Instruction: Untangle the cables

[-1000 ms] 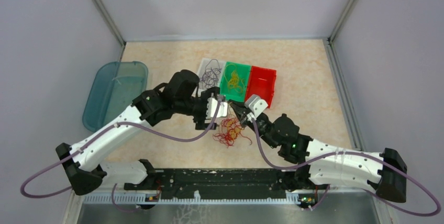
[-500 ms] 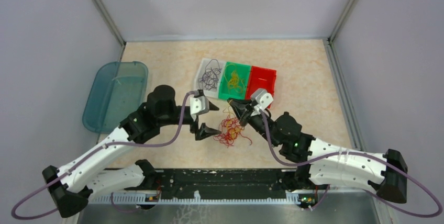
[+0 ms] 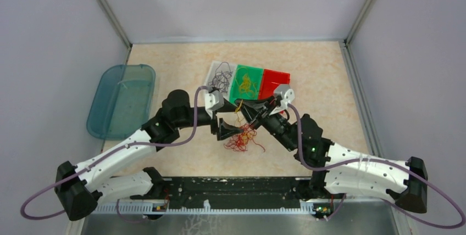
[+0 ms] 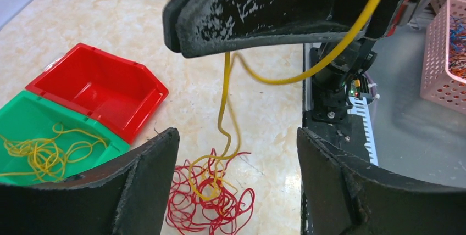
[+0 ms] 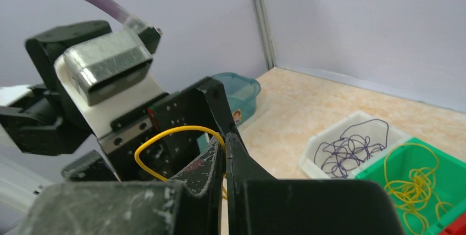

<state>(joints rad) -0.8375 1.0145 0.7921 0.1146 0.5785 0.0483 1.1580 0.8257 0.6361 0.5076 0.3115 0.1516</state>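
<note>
the right gripper is pinching a yellow cable, its fingers pressed together, and is holding it up over the table. the strand is hanging down into a tangle of red cables lying there. the left gripper is hovering spread wide just beside the strand, gripping nothing. more yellow cables are lying in the green bin.

Red cables, a yellow strand, green bin, red bin, teal tub, beige mottled tabletop.
</note>
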